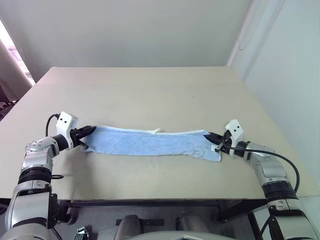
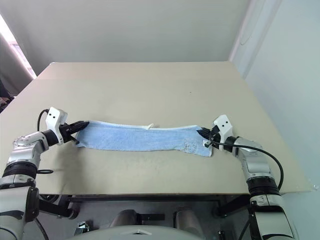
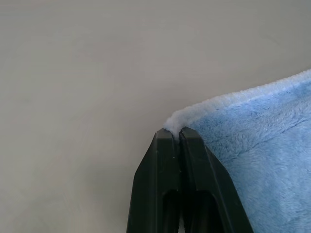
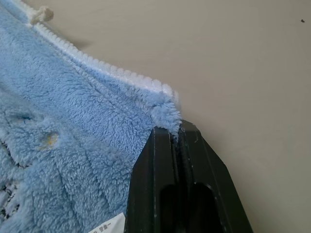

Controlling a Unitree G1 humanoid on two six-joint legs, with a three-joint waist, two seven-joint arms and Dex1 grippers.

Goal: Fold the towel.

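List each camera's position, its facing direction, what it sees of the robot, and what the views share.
Head stereo eyes: forward-down over the beige table; both arms show.
Left wrist: along the shut left pincer, pinching the light blue terry towel at a corner.
Right wrist: along the shut right pincer, pinching the opposite end.
Shared: towel, tabletop.

A plain robot test room or lab rather than a home: a large, bare beige table (image 1: pixel 150 90) with a dark metal frame stands pushed toward a corner of unadorned pale walls (image 1: pixel 125 30). Bright daylight enters from beyond the table's left edge. On the table lies nothing but a single light blue towel (image 1: pixel 150 141), stretched along its near edge between the left gripper (image 1: pixel 90 130) and the right gripper (image 1: pixel 209 136) of a cabled humanoid robot.
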